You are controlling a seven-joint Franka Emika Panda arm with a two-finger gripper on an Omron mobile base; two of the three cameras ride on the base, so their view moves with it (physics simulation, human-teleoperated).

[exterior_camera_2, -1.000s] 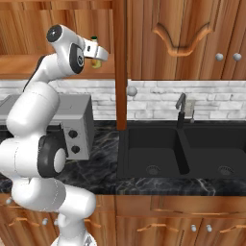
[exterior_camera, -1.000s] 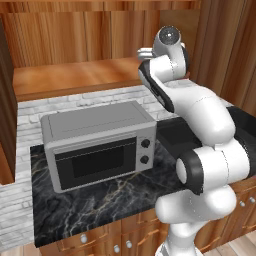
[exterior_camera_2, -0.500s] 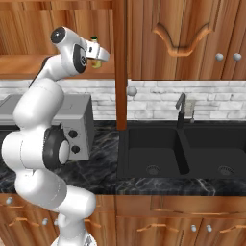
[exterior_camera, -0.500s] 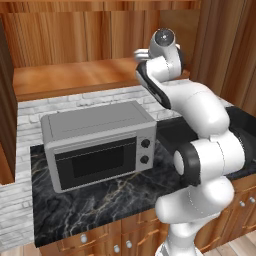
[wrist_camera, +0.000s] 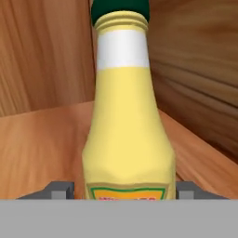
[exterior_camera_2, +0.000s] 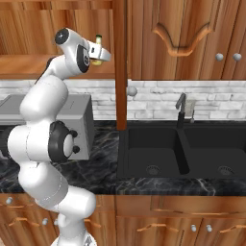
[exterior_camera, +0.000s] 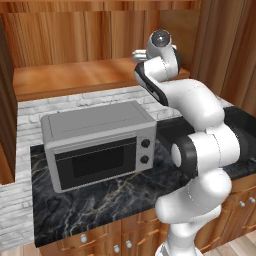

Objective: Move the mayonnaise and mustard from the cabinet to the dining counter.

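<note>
Left base view: the white arm rises past a grey microwave (exterior_camera: 97, 142) on the black marble counter (exterior_camera: 120, 192) and reaches up to the open shelf of the cabinet (exterior_camera: 75, 75). Compared with a second ago, the wrist stands slightly lower and further left at the shelf's right end; the microwave and counter are unchanged.

Right base view: the gripper (exterior_camera_2: 98, 52) sits at the end of the raised forearm, level with the cabinet shelf and just left of the cabinet's edge-on open door (exterior_camera_2: 120, 62). The mustard (exterior_camera_2: 98, 48), a slim yellow bottle with a dark cap, shows at the gripper, upright and a little above the hand. Further right lie the black sink (exterior_camera_2: 185, 151) and its faucet (exterior_camera_2: 181, 108), well apart from the gripper. Over the past second the hand has moved slightly to the right.

Hand view: the mustard (wrist_camera: 128, 116) stands directly ahead, between the two grey fingertips (wrist_camera: 60, 190), its orange label at their level. The fingers are open around the bottle's lower body. The wooden shelf floor lies behind and below it.
</note>
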